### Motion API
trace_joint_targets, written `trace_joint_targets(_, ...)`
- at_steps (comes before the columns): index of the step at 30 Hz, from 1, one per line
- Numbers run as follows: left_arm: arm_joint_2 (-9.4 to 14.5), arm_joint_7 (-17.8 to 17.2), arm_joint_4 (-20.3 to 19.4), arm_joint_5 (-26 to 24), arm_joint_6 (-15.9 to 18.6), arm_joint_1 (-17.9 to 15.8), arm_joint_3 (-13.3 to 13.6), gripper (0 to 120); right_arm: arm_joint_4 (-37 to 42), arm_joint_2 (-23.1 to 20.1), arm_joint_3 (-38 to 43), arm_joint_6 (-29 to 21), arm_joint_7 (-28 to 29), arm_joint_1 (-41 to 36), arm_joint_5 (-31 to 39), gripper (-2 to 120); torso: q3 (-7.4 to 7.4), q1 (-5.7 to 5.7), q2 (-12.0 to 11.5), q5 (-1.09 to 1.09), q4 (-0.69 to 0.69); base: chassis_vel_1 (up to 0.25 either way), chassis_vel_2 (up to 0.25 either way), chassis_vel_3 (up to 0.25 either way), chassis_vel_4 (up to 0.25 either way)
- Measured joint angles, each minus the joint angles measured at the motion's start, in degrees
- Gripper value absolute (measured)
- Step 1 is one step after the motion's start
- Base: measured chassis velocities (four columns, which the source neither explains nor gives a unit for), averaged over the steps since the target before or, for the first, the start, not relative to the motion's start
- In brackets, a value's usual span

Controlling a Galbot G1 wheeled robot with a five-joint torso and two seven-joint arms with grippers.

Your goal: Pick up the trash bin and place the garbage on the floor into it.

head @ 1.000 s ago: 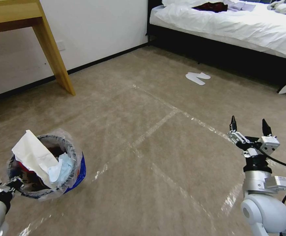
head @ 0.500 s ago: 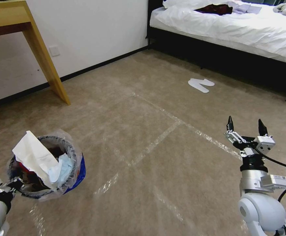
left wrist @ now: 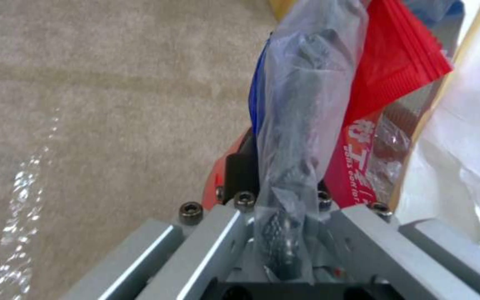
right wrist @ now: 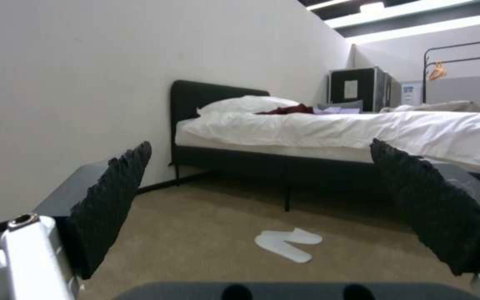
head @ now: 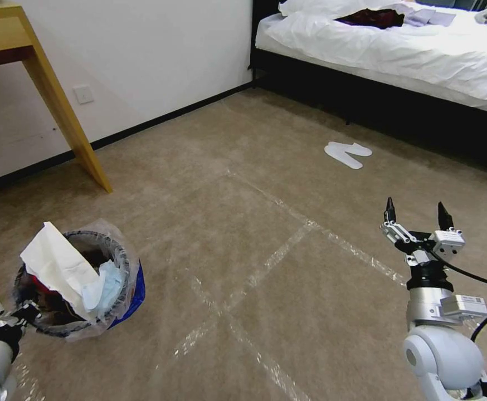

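Leftmost, your left tool [head: 23, 312] is clamped on the near rim of the trash bin [head: 118, 262], a small round bucket held above the carpet [head: 227, 223]; in the left wrist view the metal jaws pinch a fold of crinkly clear plastic liner [left wrist: 301, 125] with blue markings. Inside the bin you have garbage: a creased white tissue [head: 57, 262] standing up above the rim, a pale blue mask [head: 107, 281] beside it, and a red ribbed wrapper [left wrist: 398, 62] pressed against the liner.

Behind, a slanted leg of a pale wooden surface [head: 59, 106] meets the floor near a white wall with a black skirting.

Centre: short-pile beige carpet crossed by shiny strips of clear tape [head: 271, 259].

Further right, a pair of flat white slippers [head: 347, 152] lies on the carpet, near a black-framed bed [head: 399, 100] with rumpled white linen.

Rightmost, your right tool [head: 416, 214] is raised, pointing forward, with its two black toothed fingers [right wrist: 112, 196] spread apart and gripping nothing.
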Motion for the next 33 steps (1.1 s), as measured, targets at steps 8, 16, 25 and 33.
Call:
trace_joint_targets(8,0.03,0.0,0.2,-0.02,-0.11,0.06,-0.22,0,-0.16,0.08,-0.32,0.0,0.08,0.05,-0.24,100,0.0,-0.01,0.0,-0.01,0.0,-0.144,0.135,0.151,-0.148)
trace_joint_targets(16,-0.2,0.0,0.18,0.2,-0.21,-0.12,-0.03,0,0.0,0.0,-0.54,-0.01,0.08,0.17,-0.58,100,0.0,0.0,0.0,-0.02,0.0,-0.173,0.176,0.177,-0.174)
trace_joint_targets(25,-0.62,0.0,0.02,0.18,-0.21,0.0,-0.12,0,-0.16,-0.08,-1.13,-0.03,0.08,0.24,-0.96,100,0.0,0.0,0.0,-0.01,0.0,-0.152,0.164,0.156,-0.153)
trace_joint_targets(33,-0.82,0.01,0.02,0.27,-0.21,-0.1,-0.08,0,-0.35,-0.27,-2.07,-0.04,0.07,0.73,-1.2,100,0.0,0.0,0.0,-0.02,-0.01,-0.159,0.153,0.156,-0.159)
